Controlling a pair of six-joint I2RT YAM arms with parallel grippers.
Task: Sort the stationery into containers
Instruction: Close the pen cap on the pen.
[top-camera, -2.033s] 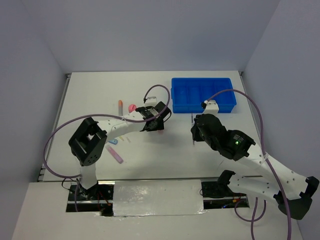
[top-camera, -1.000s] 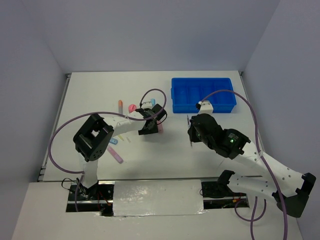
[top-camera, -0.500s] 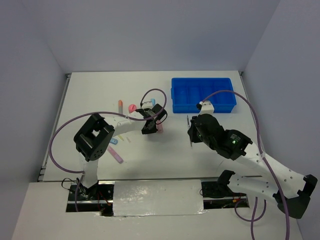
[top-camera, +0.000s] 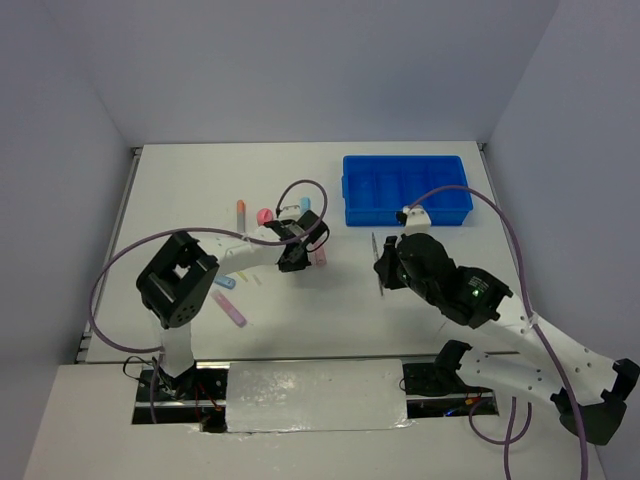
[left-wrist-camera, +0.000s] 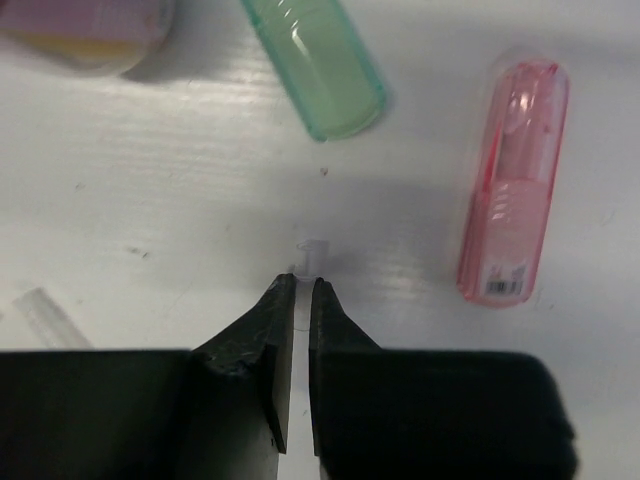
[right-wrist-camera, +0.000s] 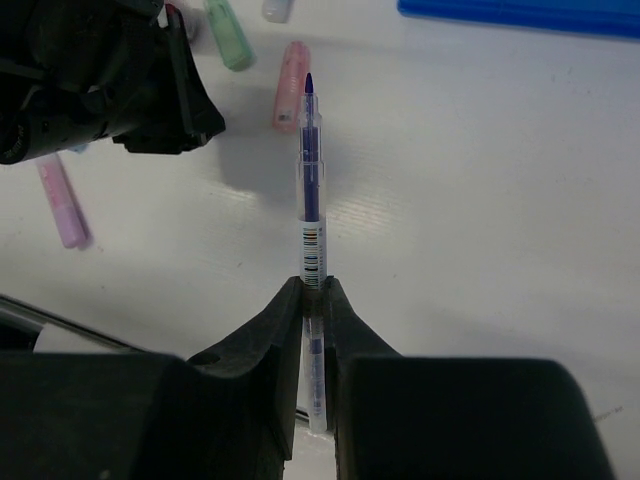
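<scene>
My left gripper (left-wrist-camera: 303, 285) is down at the table, its jaws shut on a small clear cap (left-wrist-camera: 314, 252) whose end pokes out past the tips. A pink highlighter (left-wrist-camera: 513, 180) lies to its right and a green one (left-wrist-camera: 320, 60) ahead of it. In the top view this gripper (top-camera: 292, 262) sits left of the pink highlighter (top-camera: 319, 256). My right gripper (right-wrist-camera: 312, 290) is shut on a slim clear pen (right-wrist-camera: 311, 170) with blue ink and a barcode label, held above the table. The blue tray (top-camera: 405, 188) stands behind my right gripper (top-camera: 378, 262).
A purple highlighter (top-camera: 231, 310) and a small blue item (top-camera: 226, 283) lie near the left arm's elbow. An orange-capped stick (top-camera: 241, 210) and a pink round piece (top-camera: 264, 215) lie farther back. Another clear piece (left-wrist-camera: 40, 315) lies left of my left gripper.
My left gripper's jaws have closed onto the clear cap. The right arm has shifted a little with the pen still in its grip.
</scene>
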